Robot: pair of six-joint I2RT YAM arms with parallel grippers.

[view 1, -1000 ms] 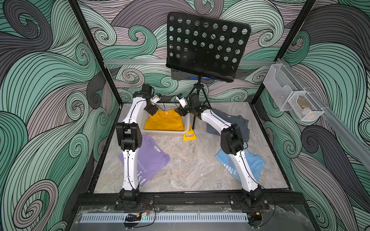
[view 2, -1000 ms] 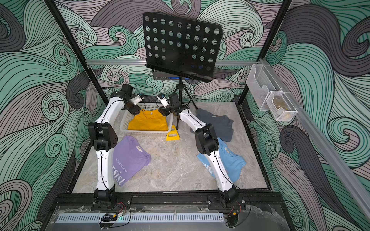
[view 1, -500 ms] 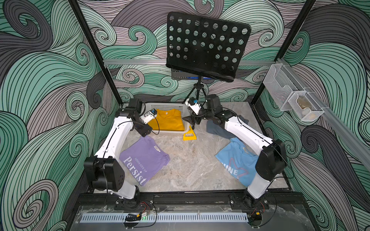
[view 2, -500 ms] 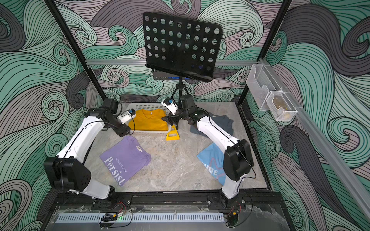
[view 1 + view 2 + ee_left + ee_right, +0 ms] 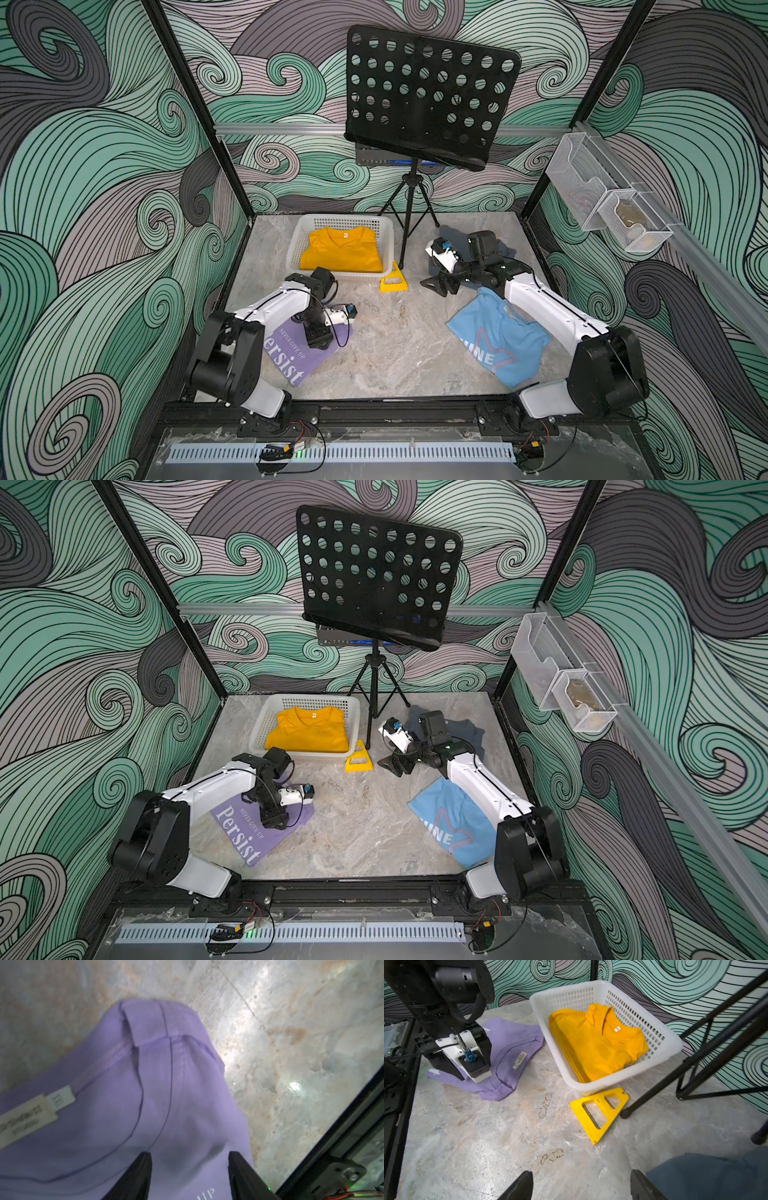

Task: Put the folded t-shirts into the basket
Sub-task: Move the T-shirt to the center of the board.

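The mustard t-shirt (image 5: 343,253) (image 5: 309,733) (image 5: 596,1043) lies folded in the white lattice basket (image 5: 296,245) (image 5: 259,729) (image 5: 571,995). My left gripper (image 5: 318,340) (image 5: 274,823) (image 5: 189,1165) points down onto the lavender "Persist" t-shirt (image 5: 291,357) (image 5: 245,833) (image 5: 124,1105) (image 5: 512,1043), jaws apart, cloth bulging between them. My right gripper (image 5: 436,286) (image 5: 395,764) (image 5: 581,1184) hovers open and empty over bare table, beside the slate grey t-shirt (image 5: 510,252) (image 5: 467,729) (image 5: 706,1178). The light blue t-shirt (image 5: 494,336) (image 5: 453,825) lies under the right arm.
A yellow triangular plastic piece (image 5: 394,282) (image 5: 358,761) (image 5: 600,1109) lies just in front of the basket. The black music stand's tripod (image 5: 409,208) (image 5: 374,688) stands between basket and grey shirt. Wire-mesh bins (image 5: 602,199) hang on the right wall.
Both arms have drawn back from the basket, leaving the mustard shirt inside. The left gripper has dropped onto the lavender shirt and its jaws have narrowed. The right gripper has swung toward the grey shirt.
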